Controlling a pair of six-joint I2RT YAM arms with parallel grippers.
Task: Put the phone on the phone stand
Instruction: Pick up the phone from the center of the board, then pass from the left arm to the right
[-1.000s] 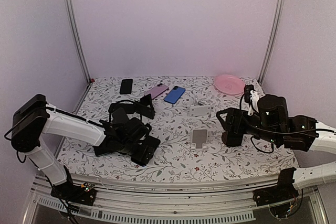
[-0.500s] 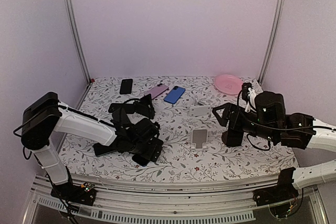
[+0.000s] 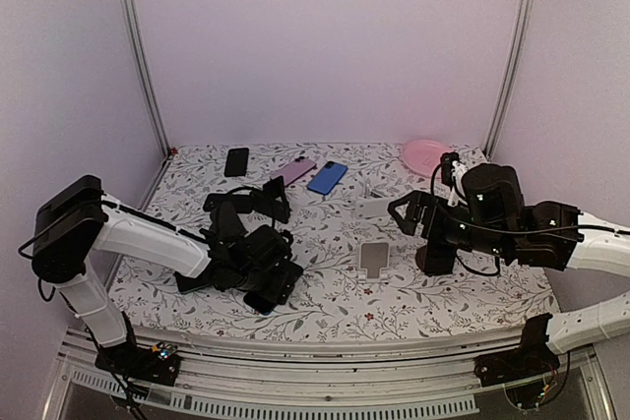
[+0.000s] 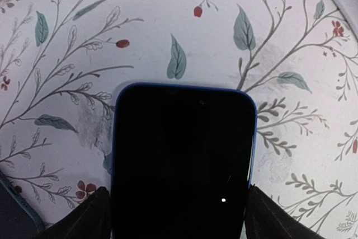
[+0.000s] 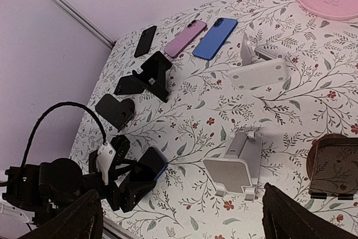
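My left end effector (image 4: 179, 216) straddles the blue-rimmed black phone (image 4: 182, 155) lying on the floral worktop (image 4: 168, 26), grip unconfirmed; the white phone stand (image 3: 373, 257) holds nothing.

The phone (image 4: 182, 160) lies flat on the flowery cloth (image 4: 184, 20). Its black screen faces up, and a thin blue rim runs round it. The left gripper (image 4: 179, 216) reaches over the end closest to it. Its two dark fingers (image 4: 84, 219) sit tight against the phone, one on each long side. It is hard to tell if they squeeze it.
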